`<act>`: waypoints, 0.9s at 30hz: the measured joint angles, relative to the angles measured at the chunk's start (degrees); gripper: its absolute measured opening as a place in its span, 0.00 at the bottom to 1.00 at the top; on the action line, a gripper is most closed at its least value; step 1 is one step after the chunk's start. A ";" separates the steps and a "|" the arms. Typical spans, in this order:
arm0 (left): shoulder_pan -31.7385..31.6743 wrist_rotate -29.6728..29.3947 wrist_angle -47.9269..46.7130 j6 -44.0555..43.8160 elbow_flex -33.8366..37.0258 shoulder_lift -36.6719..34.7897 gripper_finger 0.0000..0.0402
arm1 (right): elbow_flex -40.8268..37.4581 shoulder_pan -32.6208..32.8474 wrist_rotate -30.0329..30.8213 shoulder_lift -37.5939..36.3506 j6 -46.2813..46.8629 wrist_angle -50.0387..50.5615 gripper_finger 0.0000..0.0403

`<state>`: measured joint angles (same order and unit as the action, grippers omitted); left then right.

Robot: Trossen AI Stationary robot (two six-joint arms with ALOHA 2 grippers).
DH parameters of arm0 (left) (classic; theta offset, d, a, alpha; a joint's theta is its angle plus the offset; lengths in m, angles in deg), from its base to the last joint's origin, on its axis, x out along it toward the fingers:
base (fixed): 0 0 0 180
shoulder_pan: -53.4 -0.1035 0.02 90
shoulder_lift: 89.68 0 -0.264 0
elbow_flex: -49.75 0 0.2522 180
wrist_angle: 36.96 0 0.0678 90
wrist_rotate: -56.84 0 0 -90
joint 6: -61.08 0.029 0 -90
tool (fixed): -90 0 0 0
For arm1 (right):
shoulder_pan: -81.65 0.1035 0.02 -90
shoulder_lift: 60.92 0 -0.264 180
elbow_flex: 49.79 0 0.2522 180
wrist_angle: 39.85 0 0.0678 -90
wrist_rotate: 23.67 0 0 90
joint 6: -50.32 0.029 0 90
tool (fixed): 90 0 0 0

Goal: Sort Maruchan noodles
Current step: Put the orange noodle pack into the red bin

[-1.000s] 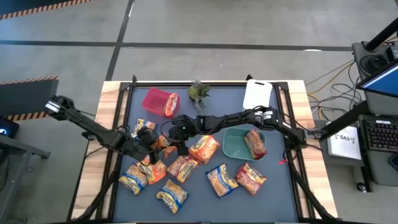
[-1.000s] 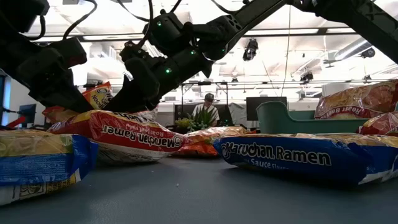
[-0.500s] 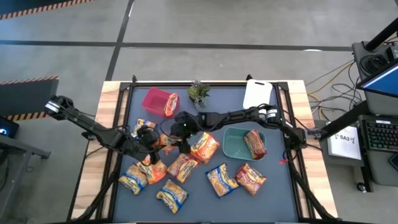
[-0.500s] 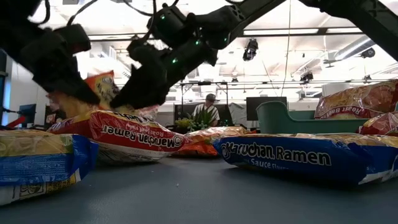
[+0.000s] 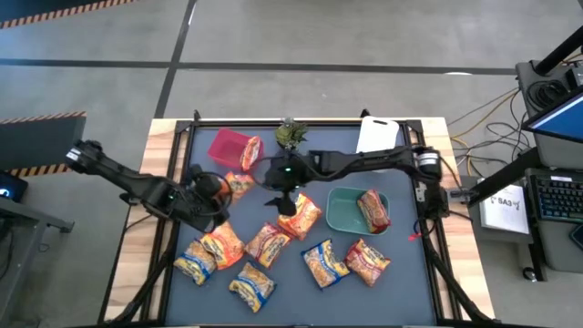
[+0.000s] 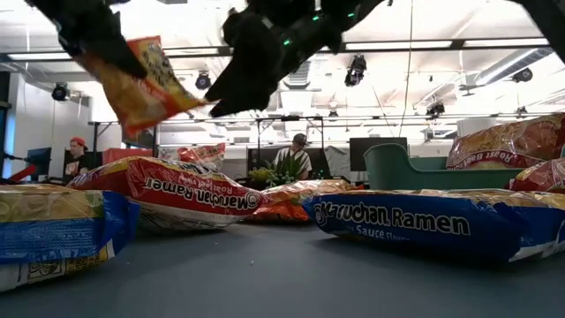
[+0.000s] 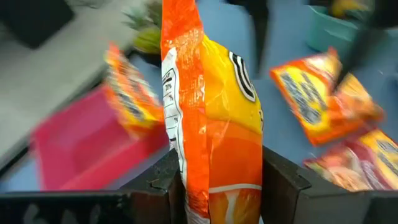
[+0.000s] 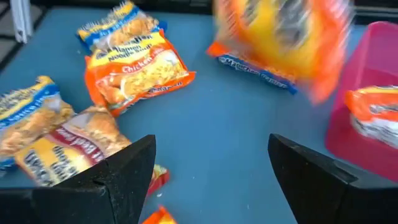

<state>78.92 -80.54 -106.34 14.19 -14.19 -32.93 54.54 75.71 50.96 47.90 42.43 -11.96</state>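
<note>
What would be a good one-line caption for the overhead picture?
Left gripper lifts an orange noodle packet near the red bin while the right gripper hovers open.

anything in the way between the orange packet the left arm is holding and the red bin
Nothing visible blocks it. The left end effector holds the orange packet lifted above the table, beside the red bin. One packet already lies in the bin's open side. The right end effector, open, hovers nearby, not between them.
</note>
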 joint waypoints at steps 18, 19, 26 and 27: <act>-31.53 3.62 -1.83 10.86 -6.15 0.21 0.32 | -30.05 0.00 2.14 -20.08 4.97 -22.05 0.73; -34.09 6.13 -0.26 13.12 -6.06 0.36 0.32 | -30.69 0.00 2.14 -20.33 5.01 -22.12 0.73; -50.43 17.44 8.52 27.06 -6.02 3.88 0.32 | -32.94 0.00 2.41 -20.71 5.01 -22.59 0.72; -52.25 19.30 9.80 28.49 -6.02 4.72 0.32 | -33.09 0.00 2.54 -20.70 5.01 -22.78 0.72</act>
<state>26.66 -61.24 -96.54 42.68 -20.22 -28.21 21.46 75.71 53.50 27.20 47.44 -34.74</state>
